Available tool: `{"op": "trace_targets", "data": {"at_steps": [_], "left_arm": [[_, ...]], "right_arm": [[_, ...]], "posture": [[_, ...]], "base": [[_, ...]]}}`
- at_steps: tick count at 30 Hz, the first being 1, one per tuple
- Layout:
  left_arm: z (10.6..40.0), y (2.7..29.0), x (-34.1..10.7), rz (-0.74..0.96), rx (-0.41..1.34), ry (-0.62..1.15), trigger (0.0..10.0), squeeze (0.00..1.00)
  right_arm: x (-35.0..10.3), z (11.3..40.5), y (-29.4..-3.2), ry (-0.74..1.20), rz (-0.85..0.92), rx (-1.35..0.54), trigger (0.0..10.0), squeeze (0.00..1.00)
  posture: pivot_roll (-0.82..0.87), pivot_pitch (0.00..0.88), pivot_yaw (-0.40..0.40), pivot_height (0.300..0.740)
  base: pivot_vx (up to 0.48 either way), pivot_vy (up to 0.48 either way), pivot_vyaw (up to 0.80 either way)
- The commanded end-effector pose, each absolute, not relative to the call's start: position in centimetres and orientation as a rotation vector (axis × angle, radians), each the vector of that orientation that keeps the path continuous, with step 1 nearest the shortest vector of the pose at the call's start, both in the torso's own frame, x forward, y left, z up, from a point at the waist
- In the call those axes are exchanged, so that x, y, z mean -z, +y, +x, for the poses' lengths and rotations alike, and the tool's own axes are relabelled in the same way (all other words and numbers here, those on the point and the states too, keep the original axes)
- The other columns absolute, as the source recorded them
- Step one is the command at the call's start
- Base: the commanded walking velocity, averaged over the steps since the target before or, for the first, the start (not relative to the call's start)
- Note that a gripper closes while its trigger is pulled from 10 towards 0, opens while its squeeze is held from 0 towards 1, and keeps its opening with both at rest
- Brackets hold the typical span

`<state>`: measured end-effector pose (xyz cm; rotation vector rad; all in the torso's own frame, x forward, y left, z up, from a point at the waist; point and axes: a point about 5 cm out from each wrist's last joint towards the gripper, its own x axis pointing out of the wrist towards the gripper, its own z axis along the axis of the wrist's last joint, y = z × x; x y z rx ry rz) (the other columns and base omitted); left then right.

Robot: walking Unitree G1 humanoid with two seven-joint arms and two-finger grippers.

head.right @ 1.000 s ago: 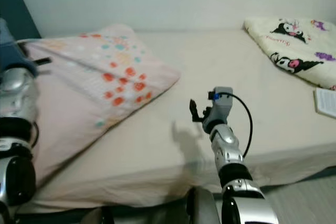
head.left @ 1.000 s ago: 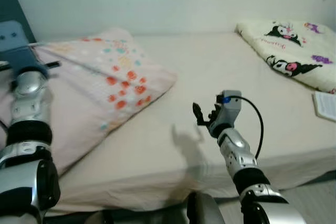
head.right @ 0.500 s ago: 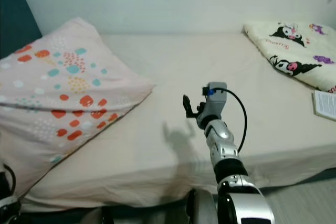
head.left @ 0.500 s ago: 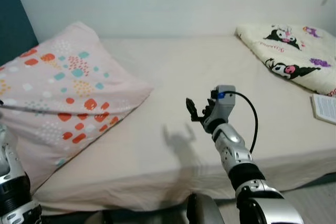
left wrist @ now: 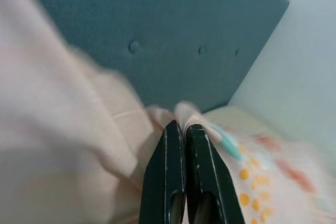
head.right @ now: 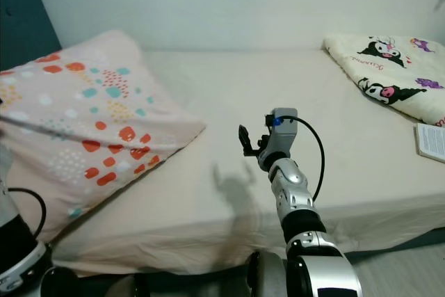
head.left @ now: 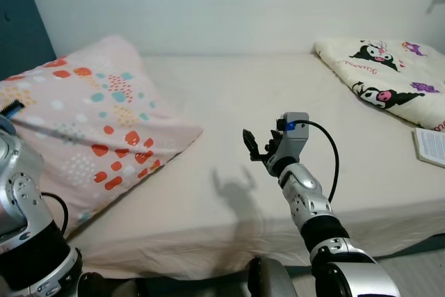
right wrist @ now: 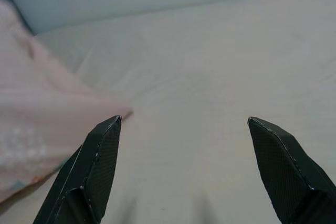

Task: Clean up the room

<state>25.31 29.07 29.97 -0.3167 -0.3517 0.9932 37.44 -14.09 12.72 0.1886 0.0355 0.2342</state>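
At the teal headboard [left wrist: 131,30], left end effector [left wrist: 181,127] clenched on pillow [head.left: 90,116] edge; right end effector [right wrist: 184,124] wide open, empty.

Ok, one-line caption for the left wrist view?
Left gripper shut on a corner of the pink spotted pillow, with the teal headboard behind.

The left gripper [left wrist: 182,129] has its fingers pressed together on pink cloth, while the right gripper [right wrist: 184,124], raised forward on its silver arm, spreads wide.
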Motion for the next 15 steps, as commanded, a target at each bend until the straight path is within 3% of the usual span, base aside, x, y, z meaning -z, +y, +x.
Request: {"op": "trace_targets", "data": {"at_steps": [1, 10, 13, 14, 15], "left_arm": [[24.6, 29.3, -32.0, -0.325, -0.986, -0.457, 0.0, 0.0], [24.3, 29.6, -33.1, -0.247, -0.985, -0.487, 0.0, 0.0], [26.6, 28.3, -22.7, -0.265, -0.931, -0.066, 0.0, 0.0], [26.6, 28.3, -22.7, -0.265, -0.931, -0.066, 0.0, 0.0], [26.6, 27.4, -18.1, -0.293, -0.909, 0.089, 0.0, 0.0]], "right_arm": [[-12.8, 37.5, -14.0, 0.04, 0.198, -0.242, 10.0, 0.0], [-12.8, 37.5, -13.9, 0.039, 0.198, -0.247, 10.0, 0.0], [-12.8, 37.5, -13.6, 0.037, 0.195, -0.252, 10.0, 0.0], [-12.8, 37.5, -13.6, 0.037, 0.195, -0.252, 10.0, 0.0], [-12.8, 37.4, -13.5, 0.038, 0.194, -0.254, 10.0, 0.0]], "posture": [[0.03, 0.0, -0.033, 0.471], [0.03, 0.0, -0.035, 0.471], [0.03, 0.0, -0.03, 0.471], [0.03, 0.0, -0.03, 0.471], [0.03, 0.001, -0.029, 0.471]], "base": [[0.0, 0.0, 0.0], [0.0, 0.0, 0.0], [0.0, 0.0, 0.0], [0.0, 0.0, 0.0], [0.0, 0.0, 0.0]]}}
